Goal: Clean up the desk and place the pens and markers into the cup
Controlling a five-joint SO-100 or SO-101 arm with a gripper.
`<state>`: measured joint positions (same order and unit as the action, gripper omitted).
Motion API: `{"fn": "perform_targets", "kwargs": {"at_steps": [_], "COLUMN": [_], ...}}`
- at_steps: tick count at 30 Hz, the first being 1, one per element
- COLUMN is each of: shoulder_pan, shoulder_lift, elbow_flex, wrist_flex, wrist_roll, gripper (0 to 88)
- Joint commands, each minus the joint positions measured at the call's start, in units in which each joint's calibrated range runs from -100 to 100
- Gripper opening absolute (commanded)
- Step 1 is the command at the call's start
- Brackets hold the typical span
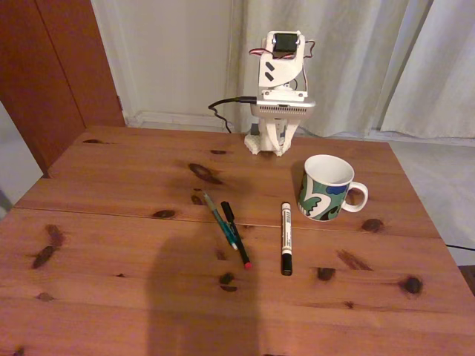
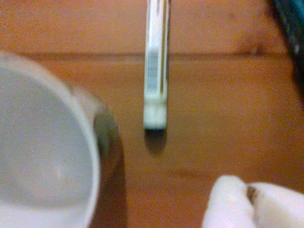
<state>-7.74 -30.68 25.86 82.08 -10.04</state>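
Note:
On the reddish-brown wooden desk [image 1: 111, 245] lie a thin teal pen [image 1: 220, 220], a black pen with a red tip [image 1: 235, 233] beside it, and a white marker with black ends [image 1: 286, 237] to their right. The white cup with green and blue swirls [image 1: 326, 189] stands upright right of the marker, handle to the right. The white arm [image 1: 278, 89] is folded up at the desk's far edge, away from all of them. In the wrist view, blurred, my gripper [image 2: 248, 199] shows at bottom right, its fingertips touching and holding nothing, with the marker [image 2: 156, 71] above, the cup [image 2: 42, 142] left and the teal pen [image 2: 289, 23] at the top right.
A black cable [image 1: 223, 111] runs to the camera on the arm at the back. Pale curtains [image 1: 386, 67] hang behind the desk and a brown door [image 1: 52, 67] stands at the left. A dark shadow [image 1: 200, 297] falls across the front of the desk.

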Motion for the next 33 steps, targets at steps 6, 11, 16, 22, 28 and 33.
{"fn": "perform_targets", "kwargs": {"at_steps": [6, 11, 16, 22, 28, 33], "shoulder_pan": [-0.2, -0.3, -1.7, -5.2, -6.0, -6.1], "shoulder_lift": [17.6, 25.4, 30.0, 31.2, 31.5, 34.5], "elbow_flex": [-20.1, -21.4, -18.3, -13.7, -13.6, -14.8], "wrist_flex": [-5.7, -13.2, -14.0, -14.4, -14.5, -16.7], "wrist_roll": [-5.5, -5.6, -5.5, -5.9, -5.9, -5.9], "gripper": [0.7, 0.7, 0.7, 0.7, 0.7, 0.7]}}
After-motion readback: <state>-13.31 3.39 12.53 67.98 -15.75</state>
